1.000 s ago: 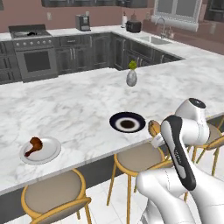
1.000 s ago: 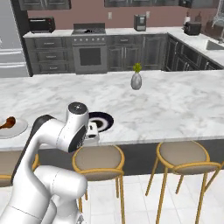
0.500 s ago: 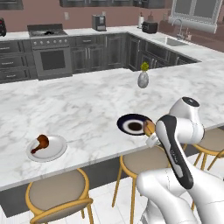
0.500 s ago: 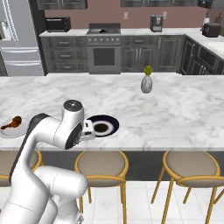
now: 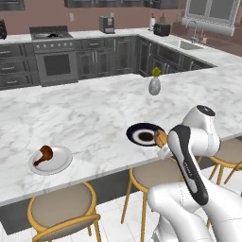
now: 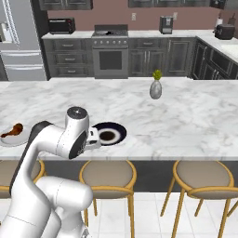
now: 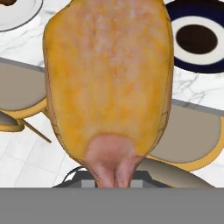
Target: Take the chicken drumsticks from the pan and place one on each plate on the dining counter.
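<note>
My gripper (image 5: 163, 147) is shut on the golden-tan chicken drumstick (image 7: 109, 78), which hangs at the near edge of the dining counter (image 5: 94, 113), just right of the dark plate (image 5: 145, 134). Part of that drumstick (image 5: 159, 137) peeks out beside my wrist. In the hand view the dark plate (image 7: 197, 39) lies at the upper right, bare. The reddish-brown drumstick (image 5: 43, 154) rests on the pale plate (image 5: 59, 163) at the counter's left end, seen also from the right as drumstick (image 6: 11, 130) and plate (image 6: 5, 139). The pan is on the stove at the back.
A small vase (image 5: 154, 85) with a plant stands mid-counter, beyond the dark plate. Yellow-rimmed stools (image 5: 61, 208) (image 6: 108, 172) (image 6: 202, 172) line the counter's near side below my hand. The stove (image 6: 110, 56) and dark cabinets run along the back wall.
The whole picture has slid a little to the right, so the base has moved. The golden-tan drumstick stays in my shut gripper beside the dark plate.
</note>
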Tool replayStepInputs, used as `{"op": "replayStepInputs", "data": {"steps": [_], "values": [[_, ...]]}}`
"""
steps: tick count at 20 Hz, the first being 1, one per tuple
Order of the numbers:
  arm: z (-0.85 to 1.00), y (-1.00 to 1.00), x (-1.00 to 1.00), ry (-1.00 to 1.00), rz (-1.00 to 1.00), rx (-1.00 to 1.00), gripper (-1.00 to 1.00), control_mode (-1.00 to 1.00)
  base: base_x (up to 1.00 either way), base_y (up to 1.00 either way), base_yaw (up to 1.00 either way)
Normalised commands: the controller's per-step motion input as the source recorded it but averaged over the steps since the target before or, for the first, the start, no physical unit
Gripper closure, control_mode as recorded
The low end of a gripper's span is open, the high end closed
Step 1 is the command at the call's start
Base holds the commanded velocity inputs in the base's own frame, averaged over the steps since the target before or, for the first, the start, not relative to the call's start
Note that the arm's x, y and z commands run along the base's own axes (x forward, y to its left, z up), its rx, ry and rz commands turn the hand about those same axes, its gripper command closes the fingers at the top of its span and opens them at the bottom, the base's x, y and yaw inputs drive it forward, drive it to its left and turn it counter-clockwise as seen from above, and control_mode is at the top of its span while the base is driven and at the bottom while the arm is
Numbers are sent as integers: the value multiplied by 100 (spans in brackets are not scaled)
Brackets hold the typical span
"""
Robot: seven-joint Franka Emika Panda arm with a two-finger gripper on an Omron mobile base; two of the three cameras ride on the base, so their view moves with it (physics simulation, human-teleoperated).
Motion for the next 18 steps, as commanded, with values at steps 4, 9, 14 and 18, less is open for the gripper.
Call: {"op": "replayStepInputs", "data": {"steps": [4, 9, 14, 18], "values": [[0, 0, 0, 0, 0, 0, 100, 100, 0, 0, 0], [-1, -5, 20, 7, 0, 0, 100, -100, 5, -3, 0], [-2, -16, 76, 19, 0, -3, 100, -100, 0, 0, 0], [0, -14, 76, 12, 0, 0, 100, -100, 0, 0, 0]]}}
